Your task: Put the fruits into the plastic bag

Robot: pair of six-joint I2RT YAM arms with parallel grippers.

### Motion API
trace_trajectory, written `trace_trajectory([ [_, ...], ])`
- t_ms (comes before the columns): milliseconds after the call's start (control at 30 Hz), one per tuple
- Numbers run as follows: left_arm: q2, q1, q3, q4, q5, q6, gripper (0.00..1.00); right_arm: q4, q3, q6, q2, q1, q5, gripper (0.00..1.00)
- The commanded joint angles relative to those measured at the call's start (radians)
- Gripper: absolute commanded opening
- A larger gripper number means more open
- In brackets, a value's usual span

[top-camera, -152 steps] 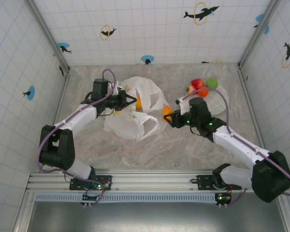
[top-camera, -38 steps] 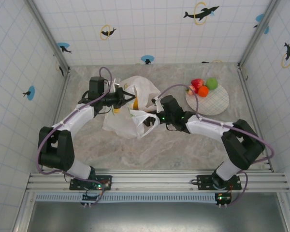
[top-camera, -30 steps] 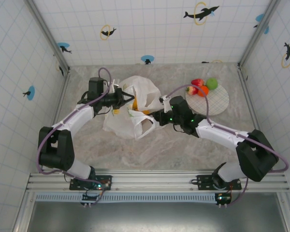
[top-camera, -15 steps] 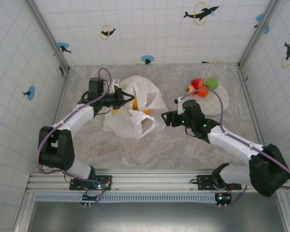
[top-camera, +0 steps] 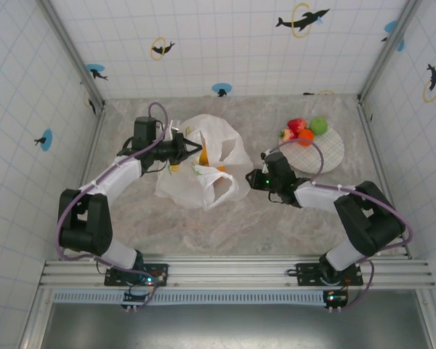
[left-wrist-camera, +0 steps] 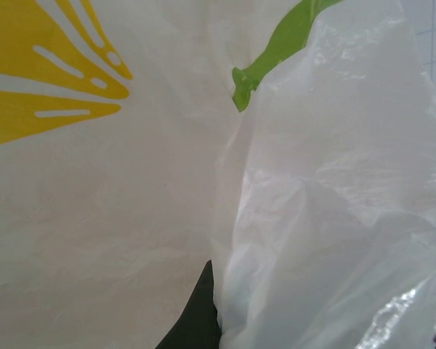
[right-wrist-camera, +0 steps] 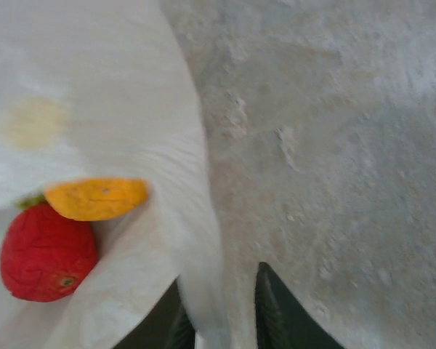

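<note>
L end effector (top-camera: 195, 150) pressed together on plastic bag (top-camera: 185, 190) rim; R end effector (top-camera: 250, 179) closing at bag's opposite edge.

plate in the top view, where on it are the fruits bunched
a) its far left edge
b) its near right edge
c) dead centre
a: the red fruit, the green fruit and the orange fruit crowd together at the far left edge of the plate.
</note>
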Motion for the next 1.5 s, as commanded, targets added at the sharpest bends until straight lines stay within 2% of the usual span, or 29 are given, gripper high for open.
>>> trace_trajectory([
  [0, 0.004, 0.004, 0.061, -0.074, -0.019, 0.068, 0.00, -0.011, 0.036, -0.012, -0.102, 0.020, 0.018, 0.16],
  [100, 0.000, 0.003, 0.128, -0.206, -0.106, 0.168, 0.00, -0.037, 0.031, -0.043, -0.205, 0.070, 0.078, 0.01],
  [133, -0.003, 0.006, 0.147, -0.245, -0.139, 0.194, 0.00, -0.036, 0.032, -0.047, -0.227, 0.082, 0.090, 0.00],
  [333, -0.039, 0.006, 0.220, -0.374, -0.295, 0.300, 0.00, -0.067, 0.091, -0.064, -0.274, 0.160, 0.135, 0.00],
  [567, -0.019, 0.008, 0.227, -0.398, -0.312, 0.310, 0.00, -0.095, 0.079, -0.120, -0.287, 0.174, 0.218, 0.00],
  [667, -0.015, 0.007, 0.212, -0.376, -0.300, 0.290, 0.00, -0.120, 0.063, -0.132, -0.282, 0.144, 0.210, 0.08],
  [800, -0.015, 0.008, 0.184, -0.337, -0.262, 0.262, 0.00, -0.228, 0.115, -0.180, -0.263, 0.083, 0.093, 0.36],
  [867, -0.016, 0.008, 0.163, -0.311, -0.239, 0.244, 0.00, -0.275, 0.146, -0.223, -0.275, 0.067, 0.059, 0.48],
  [900, -0.016, 0.008, 0.154, -0.299, -0.230, 0.235, 0.00, -0.289, 0.156, -0.243, -0.288, 0.055, 0.043, 0.62],
  [933, -0.016, 0.008, 0.147, -0.292, -0.224, 0.231, 0.00, -0.296, 0.164, -0.256, -0.303, 0.045, 0.025, 0.71],
  [1000, -0.015, 0.008, 0.137, -0.280, -0.223, 0.225, 0.00, -0.309, 0.177, -0.268, -0.335, 0.010, -0.009, 0.81],
  [1200, -0.009, 0.007, 0.130, -0.262, -0.216, 0.218, 0.00, -0.325, 0.189, -0.266, -0.406, -0.146, -0.011, 0.86],
  [1333, -0.005, 0.008, 0.129, -0.247, -0.208, 0.206, 0.00, -0.357, 0.219, -0.289, -0.359, -0.273, 0.141, 0.88],
  [1467, 0.000, 0.007, 0.132, -0.231, -0.185, 0.187, 0.00, -0.366, 0.297, -0.294, -0.220, -0.392, 0.232, 0.89],
])
